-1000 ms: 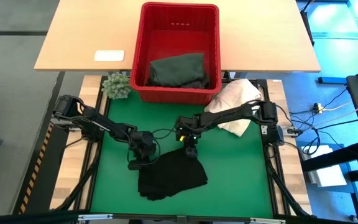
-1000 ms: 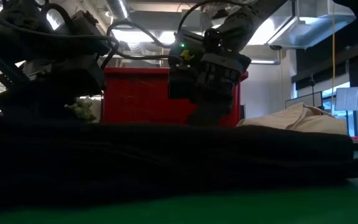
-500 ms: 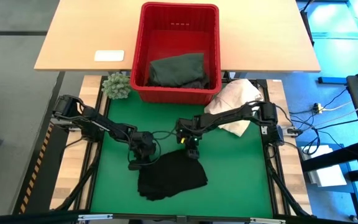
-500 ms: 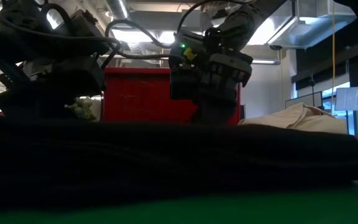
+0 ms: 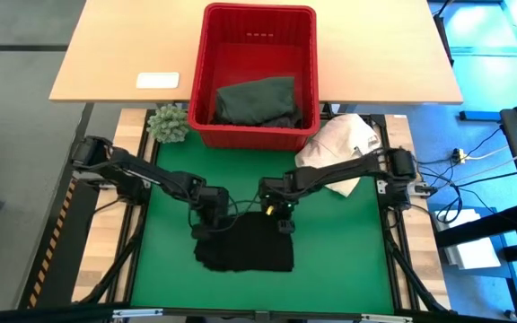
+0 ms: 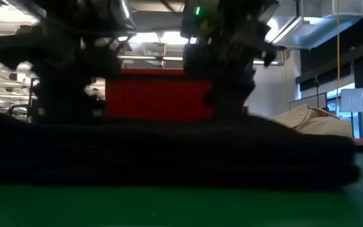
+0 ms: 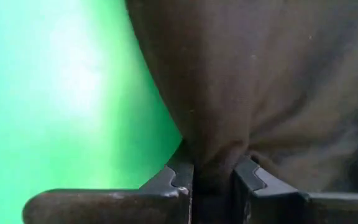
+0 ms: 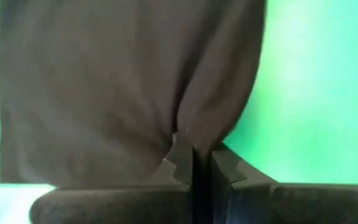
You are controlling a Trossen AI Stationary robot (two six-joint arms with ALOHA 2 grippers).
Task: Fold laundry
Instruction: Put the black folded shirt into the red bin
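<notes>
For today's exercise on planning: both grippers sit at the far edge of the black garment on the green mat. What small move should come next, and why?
Probably lift both together. The left gripper and right gripper are each shut on a pinch of the black garment's far edge, so raising it lets the folded garment be carried to the red basket.

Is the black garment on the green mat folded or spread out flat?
Folded: the black garment lies as a compact block, layered in the low view, with both end effectors pinching its far edge.

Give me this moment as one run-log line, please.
left claw: shut on black garment | right claw: shut on black garment | garment: on green mat | red basket: holds dark green garment
</notes>
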